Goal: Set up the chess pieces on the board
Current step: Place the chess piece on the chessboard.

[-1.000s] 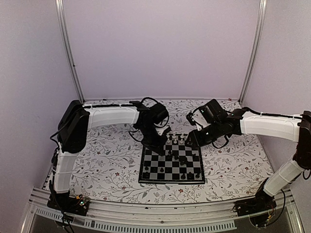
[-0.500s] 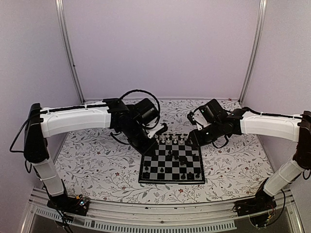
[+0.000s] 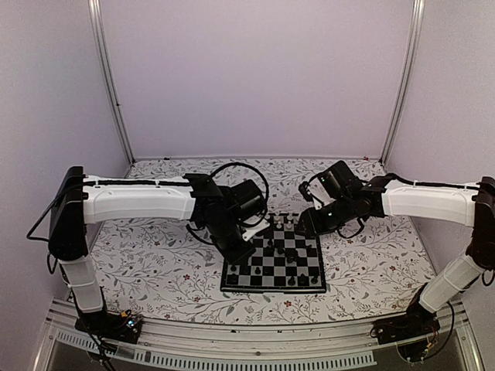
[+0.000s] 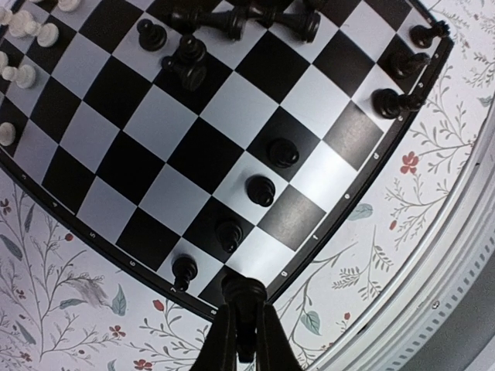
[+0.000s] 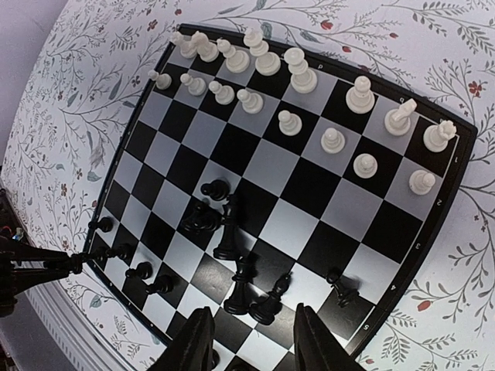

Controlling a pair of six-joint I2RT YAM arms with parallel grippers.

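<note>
Where the single board (image 5: 305, 189) lies on the floral surface (image 3: 155, 263), sixteen white pieces (image 5: 298, 69) are counted along its far side: eight in the back row against the rim and eight pawns (image 5: 332, 139) in the row before them. Black pieces: four pawns (image 4: 261, 189) stand in a line one row in from the near rim, on the left half. Three more (image 4: 390, 100) stand against the near rim toward the right. A loose cluster (image 5: 227, 228) sits mid-board, with six made out in the right wrist view and at least one lying on its side. Full black total: cannot tell, as the right jaws hide part of the near row in that view. Two arms present. Left arm (image 3: 139, 202): jaws clenched on one black piece (image 4: 244, 289), held just over the board's near-left corner. Right arm (image 3: 425, 197): jaws released, nothing between them, hovering over the board toward its right side. Open squares run between the white pawns and the cluster. Floral cover shows on all four sides of the board, widest to left and right. A metal rail (image 3: 232, 328) borders the surface near the board's near rim.
</note>
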